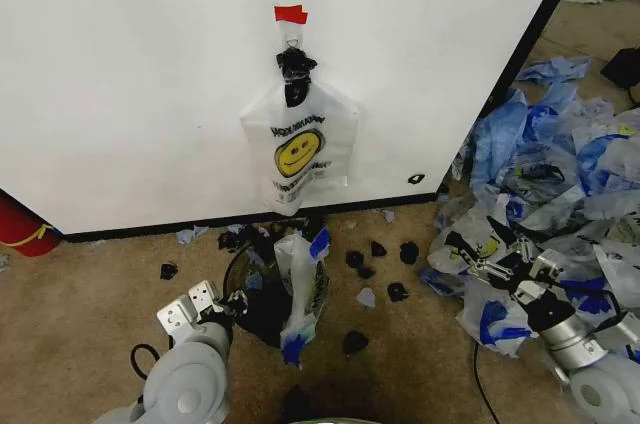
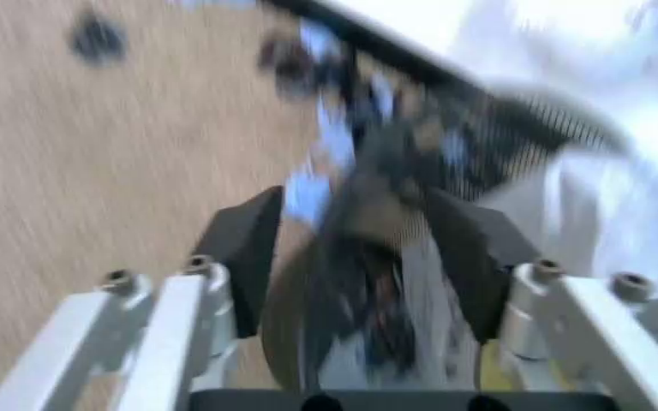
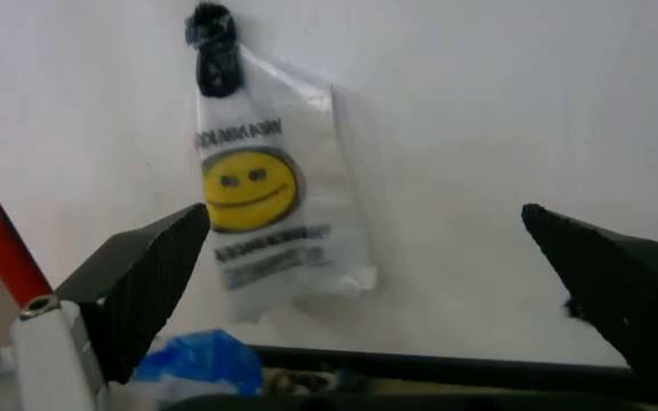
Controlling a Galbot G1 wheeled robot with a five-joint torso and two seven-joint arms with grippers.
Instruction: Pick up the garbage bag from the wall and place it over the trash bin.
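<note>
Wall (image 1: pixel 150 84): white panel across the upper frame, black base strip at the carpet, red tape (image 1: pixel 291 14) at 12 o'clock marking the hang point.

Bag (image 1: pixel 298 149): hung flat on the wall just under the tape by bunched dark handles, smiley outward, not yet picked, clear of both arms.

Bag heap (image 1: pixel 560 174): mostly blue plastic at 3 o'clock, off the work line.

Bin (image 1: pixel 262 294): black mesh at 6 o'clock below the bag, a second bag draped down its right side.

Right gripper (image 1: pixel 478 258): at 4 o'clock over the heap's edge, jaws wide apart, aimed at the bag (image 3: pixel 263 193), likely lined up for a grasp.

Left gripper (image 1: pixel 215 306): at 7 o'clock above the bin's left rim, jaws apart and empty, likely for steadying.
</note>
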